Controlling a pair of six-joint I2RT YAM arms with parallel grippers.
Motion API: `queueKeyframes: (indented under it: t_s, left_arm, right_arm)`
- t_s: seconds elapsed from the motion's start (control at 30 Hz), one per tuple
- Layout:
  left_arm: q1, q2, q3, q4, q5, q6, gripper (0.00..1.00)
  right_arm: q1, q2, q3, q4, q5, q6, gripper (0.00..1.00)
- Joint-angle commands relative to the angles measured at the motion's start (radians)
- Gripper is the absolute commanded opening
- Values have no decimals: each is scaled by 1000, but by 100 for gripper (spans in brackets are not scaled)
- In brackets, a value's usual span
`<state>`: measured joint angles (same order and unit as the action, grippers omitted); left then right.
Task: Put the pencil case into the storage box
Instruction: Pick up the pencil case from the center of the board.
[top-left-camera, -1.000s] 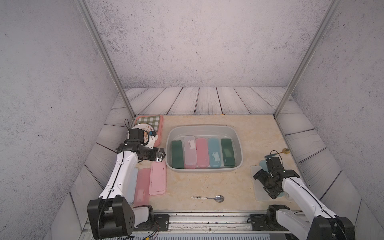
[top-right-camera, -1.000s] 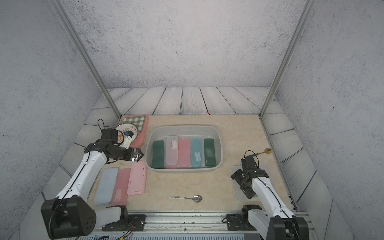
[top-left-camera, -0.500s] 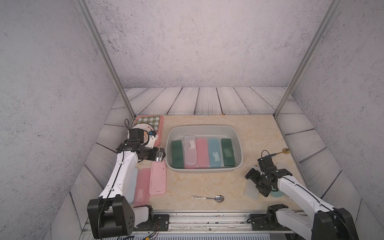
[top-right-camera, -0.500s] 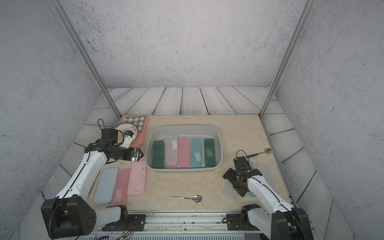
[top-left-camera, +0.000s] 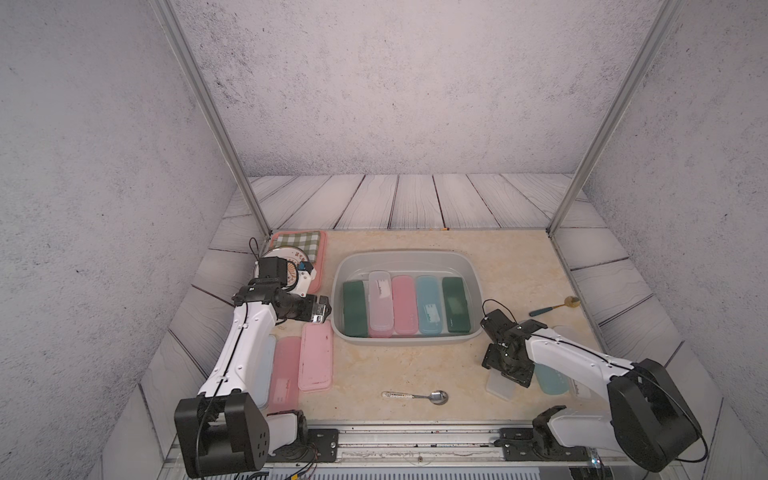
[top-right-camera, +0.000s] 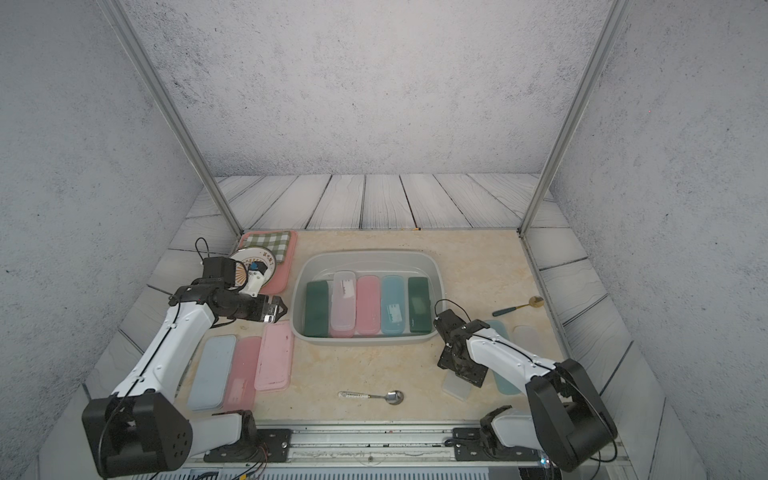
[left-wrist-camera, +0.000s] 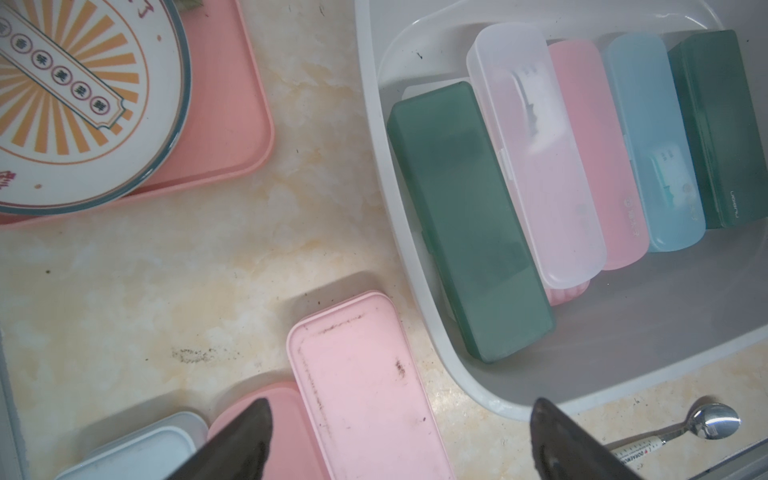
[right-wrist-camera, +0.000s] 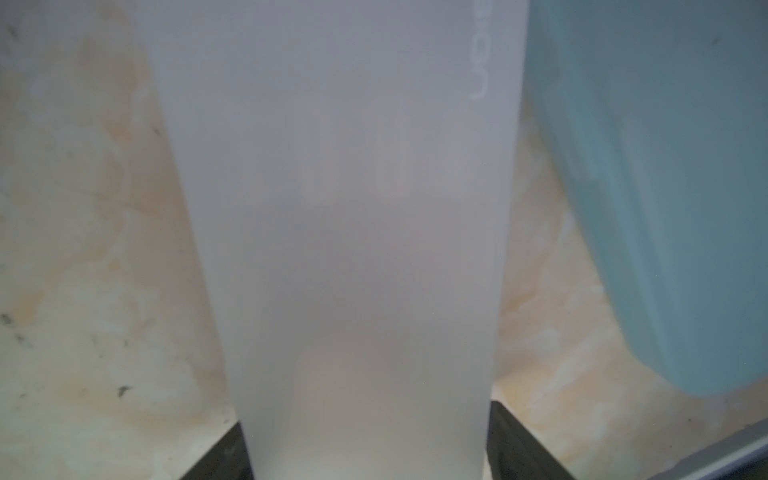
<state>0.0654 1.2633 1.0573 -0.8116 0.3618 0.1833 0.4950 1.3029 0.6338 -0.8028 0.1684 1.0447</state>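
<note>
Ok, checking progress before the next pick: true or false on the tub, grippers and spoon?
1. The light grey plastic storage box holds five pencil cases side by side. True.
2. The left gripper is holding something. False: its jaws are open and empty.
3. The right gripper has its jaws either side of a frosted white pencil case on the beige table. True.
4. The silver metal spoon lies inside the box. False: it lies on the table in front of it.

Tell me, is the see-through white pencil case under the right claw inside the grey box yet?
Out. The frosted white pencil case lies on the table beside a blue case, outside the storage box.
</note>
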Motion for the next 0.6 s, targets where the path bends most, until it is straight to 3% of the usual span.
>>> queueKeyframes:
  t_s: [0.0, 0.3, 0.57]
  left_arm:
    - [11, -4, -15, 2, -2, 7, 97]
    - [11, -7, -14, 1, -9, 7, 97]
    - [14, -10, -12, -2, -6, 6, 97]
  right_arm:
    - [14, -3, 8, -38, 52, 13, 79]
    - [17, -9, -45, 70, -26, 40, 77]
    - [19, -139, -16, -69, 99, 117, 62]
